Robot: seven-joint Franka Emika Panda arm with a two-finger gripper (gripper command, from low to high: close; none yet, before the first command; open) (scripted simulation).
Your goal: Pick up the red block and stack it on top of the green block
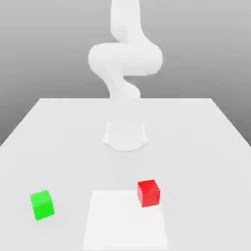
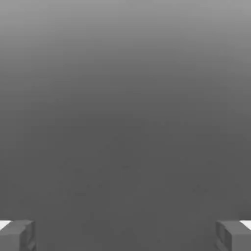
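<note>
Gripper point(image 2: 125, 235) spread wide in the hand view, nothing between its fingers; the exterior view has the red block point(image 1: 148, 193) at five o'clock from the arm's base point(image 1: 125, 137), the green block point(image 1: 42, 205) near eight, both on the table point(image 1: 196, 147).

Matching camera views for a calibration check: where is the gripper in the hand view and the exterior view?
Hand view: gripper along the picture's edge, its two fingers far apart at opposite corners, nothing between them.
Exterior view: I can't make the gripper out; the white arm rises from its base out past the picture's edge.
Shared landmark: none I can confirm.
</note>
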